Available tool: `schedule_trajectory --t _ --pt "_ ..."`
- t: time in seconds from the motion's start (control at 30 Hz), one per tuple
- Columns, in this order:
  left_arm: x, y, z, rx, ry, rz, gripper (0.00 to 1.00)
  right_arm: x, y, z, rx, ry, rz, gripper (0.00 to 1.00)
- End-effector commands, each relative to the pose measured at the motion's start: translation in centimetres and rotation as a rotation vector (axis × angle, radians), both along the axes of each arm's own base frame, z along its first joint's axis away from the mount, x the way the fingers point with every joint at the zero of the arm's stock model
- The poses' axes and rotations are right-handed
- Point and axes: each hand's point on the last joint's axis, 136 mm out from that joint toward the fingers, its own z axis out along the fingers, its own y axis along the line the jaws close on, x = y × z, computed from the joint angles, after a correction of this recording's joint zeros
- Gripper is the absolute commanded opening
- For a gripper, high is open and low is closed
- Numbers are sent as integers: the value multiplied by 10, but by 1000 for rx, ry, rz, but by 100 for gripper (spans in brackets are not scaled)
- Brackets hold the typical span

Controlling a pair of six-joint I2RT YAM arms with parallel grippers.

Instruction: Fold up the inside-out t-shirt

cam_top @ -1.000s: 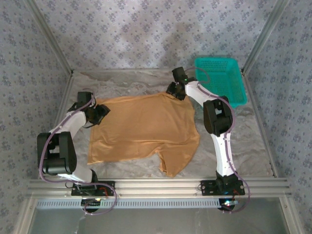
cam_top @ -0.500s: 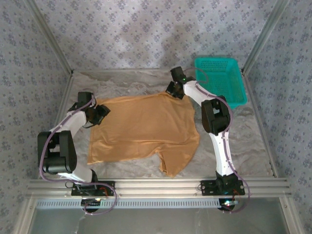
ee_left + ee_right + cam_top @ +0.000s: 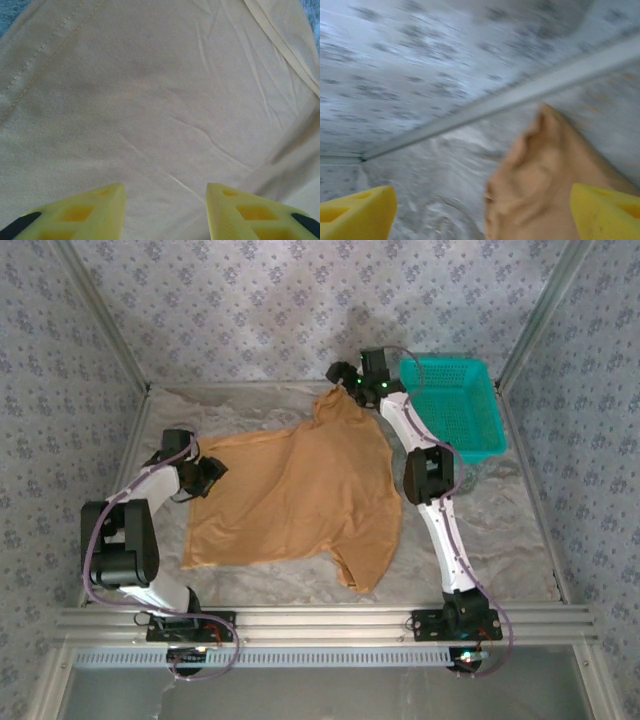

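TABLE-TOP FOLD: On the marbled table [image 3: 500, 530] the t-shirt [image 3: 290, 500] lies spread and mostly flat at centre. In the overhead view its long axis runs roughly 9 to 3 o'clock, and one sleeve [image 3: 358, 575] trails toward 5 o'clock. The basket [image 3: 450, 405] sits apart at 2 o'clock.

At the shirt's 12 o'clock edge the cloth rises in a peak [image 3: 335, 410] just below the right gripper [image 3: 338, 375]. The wrist view shows this gripper's jaws spread wide, with the peak standing between the fingers [image 3: 360, 210] and pinched by neither.

The left gripper [image 3: 208, 472] sits at the shirt's 10 o'clock corner, jaws partly parted over flat cloth and clasping nothing visible.

The shirt lies toward 7 o'clock from the right gripper and 4 o'clock from the left. The right arm is the nearer to the raised peak, so regrasping it likely falls to that arm.
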Motion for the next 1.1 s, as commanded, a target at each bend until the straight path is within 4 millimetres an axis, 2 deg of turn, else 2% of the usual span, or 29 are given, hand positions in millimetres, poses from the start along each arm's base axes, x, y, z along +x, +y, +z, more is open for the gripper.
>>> schedule_trajectory --t 0.0,0.1,0.2,0.37,0.5,0.57,0.63,0.73,0.8,0.97,1.07 --pt "9 -4 16 6 -38 -23 46 -32 4 25 -85 3 43 93" --pt "15 -6 23 21 -48 -33 46 -55 2 11 -152 57 55 92" --pt "29 -8 26 16 -61 -37 46 -74 5 -10 -195 104 86 92" --pt "65 -10 8 -8 -32 -30 45 -87 -4 -40 -209 170 91 92" --pt "92 -9 -21 -40 7 -14 44 -111 -32 -73 -254 299 32 93" --pt "96 1 -37 -35 40 12 43 -130 -52 -89 -279 366 -21 93" --pt "92 19 -51 -23 75 52 43 -155 -70 -100 -307 410 -61 94" --pt "77 46 -58 6 103 120 43 -183 -81 -97 -329 407 -91 94" --pt "72 53 -53 9 89 136 43 -188 -80 -88 -334 372 -83 95" --pt "75 36 -31 25 63 77 44 -156 -53 -44 -317 253 -17 95" --pt "75 25 -19 48 43 48 44 -134 -37 -28 -290 222 8 92"
